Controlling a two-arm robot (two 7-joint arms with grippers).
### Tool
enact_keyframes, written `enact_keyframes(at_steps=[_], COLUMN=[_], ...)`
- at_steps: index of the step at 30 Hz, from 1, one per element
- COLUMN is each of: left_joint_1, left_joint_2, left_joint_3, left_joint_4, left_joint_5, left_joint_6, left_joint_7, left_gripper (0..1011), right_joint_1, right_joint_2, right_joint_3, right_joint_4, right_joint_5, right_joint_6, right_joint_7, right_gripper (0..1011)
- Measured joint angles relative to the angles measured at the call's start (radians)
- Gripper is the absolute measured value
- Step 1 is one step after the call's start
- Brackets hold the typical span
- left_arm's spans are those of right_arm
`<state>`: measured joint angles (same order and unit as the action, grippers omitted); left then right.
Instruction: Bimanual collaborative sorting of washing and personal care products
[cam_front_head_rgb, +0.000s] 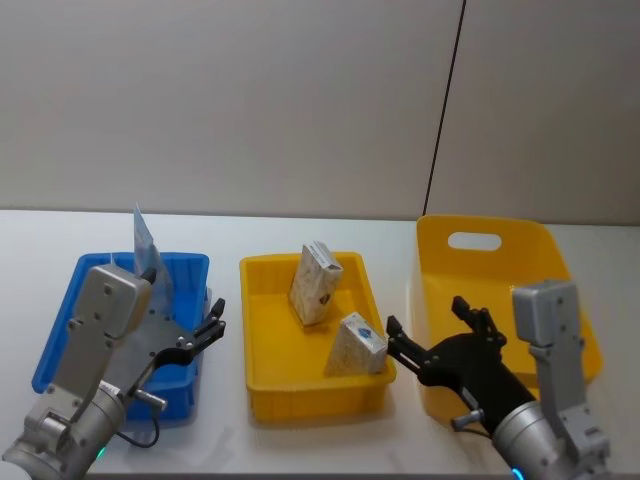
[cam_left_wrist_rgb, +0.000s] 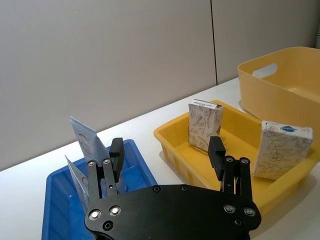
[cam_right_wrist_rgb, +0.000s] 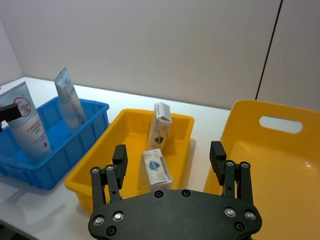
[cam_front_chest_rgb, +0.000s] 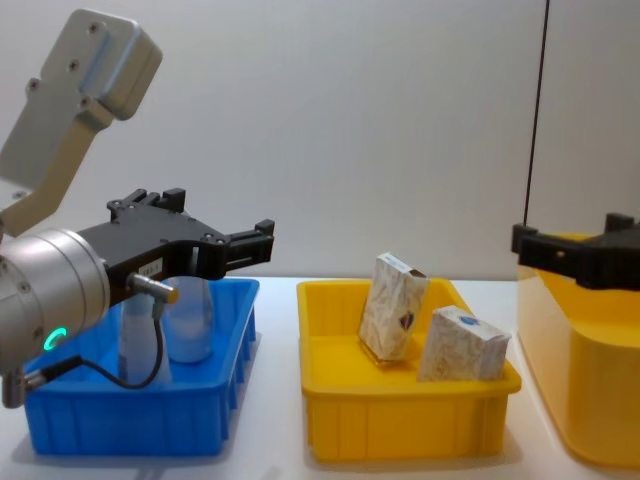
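Right claw (cam_front_head_rgb: 424, 314) (spread wide) near front pack (cam_front_head_rgb: 357, 346), left claw (cam_front_head_rgb: 212, 321) beside tube (cam_front_head_rgb: 145, 240)

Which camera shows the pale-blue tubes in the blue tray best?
The right wrist view: both tubes stand in plain sight in the blue tray. The left wrist view has them partly behind the left claw; head and chest views, mostly behind that arm.

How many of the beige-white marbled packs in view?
2. Both small beige-white marbled rectangular packs are in the shallow yellow plastic tray: the rear pack leans upright mid-tray, and the front pack tilts at its front right corner. The arm partly blocks the blue plastic tray, so more could be hidden.
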<state>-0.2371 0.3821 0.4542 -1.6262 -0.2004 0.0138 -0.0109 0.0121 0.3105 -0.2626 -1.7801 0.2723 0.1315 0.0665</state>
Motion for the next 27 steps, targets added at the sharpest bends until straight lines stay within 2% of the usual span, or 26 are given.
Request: enact_keyframes(at_steps=[12, 27], left_joint_1=[0.000, 0.000], left_joint_2=[0.000, 0.000], left_joint_3=[0.000, 0.000], left_joint_4=[0.000, 0.000], left_joint_5=[0.000, 0.000], left_joint_6=[0.000, 0.000], left_joint_7=[0.000, 0.000], left_gripper=[1001, 1001], right_joint_1=[0.029, 0.098], right_joint_2=[-0.044, -0.101], right_joint_3=[-0.020, -0.032], right_joint_4=[0.018, 0.111], right_joint_5=[0.001, 0.010], right_joint_6=[0.124, 0.254], right_joint_7=[-0.021, -0.038], right_gripper=[1004, 1004])
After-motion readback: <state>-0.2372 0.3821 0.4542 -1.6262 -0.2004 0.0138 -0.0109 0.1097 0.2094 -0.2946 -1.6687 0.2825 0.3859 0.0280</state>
